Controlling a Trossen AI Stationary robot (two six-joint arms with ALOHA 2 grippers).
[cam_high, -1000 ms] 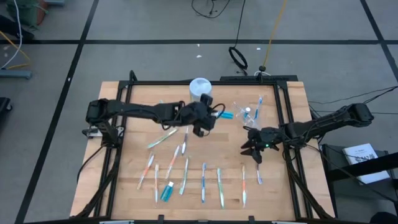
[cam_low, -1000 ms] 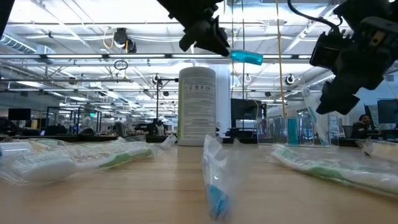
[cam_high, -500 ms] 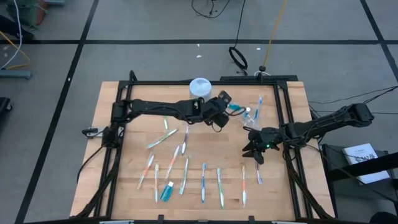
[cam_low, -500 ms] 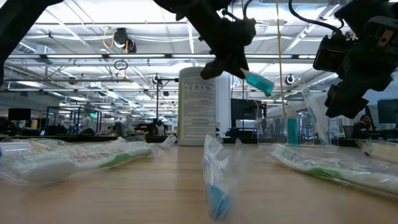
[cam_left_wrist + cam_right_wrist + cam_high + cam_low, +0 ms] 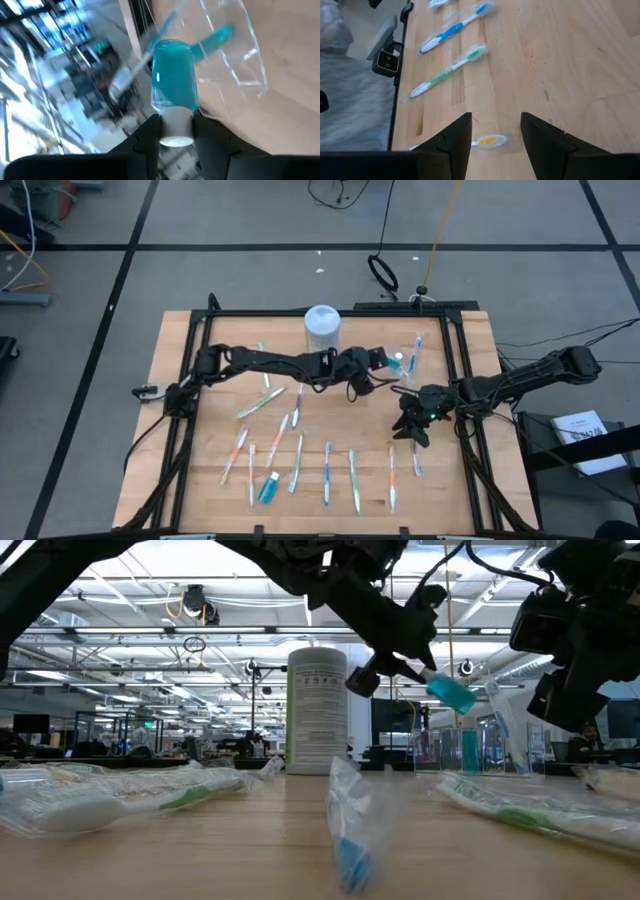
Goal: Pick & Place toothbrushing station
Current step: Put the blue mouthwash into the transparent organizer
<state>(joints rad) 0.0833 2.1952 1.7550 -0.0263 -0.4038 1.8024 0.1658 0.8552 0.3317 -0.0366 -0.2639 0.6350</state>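
My left gripper (image 5: 372,362) is shut on a teal toothpaste tube (image 5: 173,82) in the air, just left of the clear plastic cup (image 5: 235,50). The cup (image 5: 400,366) stands at the table's far right with a teal tube (image 5: 215,39) and a blue toothbrush (image 5: 416,350) in it. In the low view the held tube (image 5: 450,693) slants down. My right gripper (image 5: 412,428) is open and empty above the table, near of the cup. Several wrapped toothbrushes (image 5: 298,460) and another teal tube (image 5: 268,488) lie flat on the table. My left gripper pinches the tube's white cap end (image 5: 176,127) between its two fingers. The fingers come from the table's left, slanting down, in line with the tube. The tube's teal body sticks out past the fingertips toward the cup, lifted clear of the table.
A tall white canister (image 5: 322,323) stands at the far edge, left of the cup. Below my right gripper lie blue (image 5: 452,30), green (image 5: 447,72) and orange (image 5: 487,141) toothbrushes. A black frame (image 5: 452,340) runs round the wooden table.
My left gripper has carried the teal tube toward the table's right edge, from beside the canister to the cup, and has gone down. The tube has tipped from about level to slanting down toward the cup.
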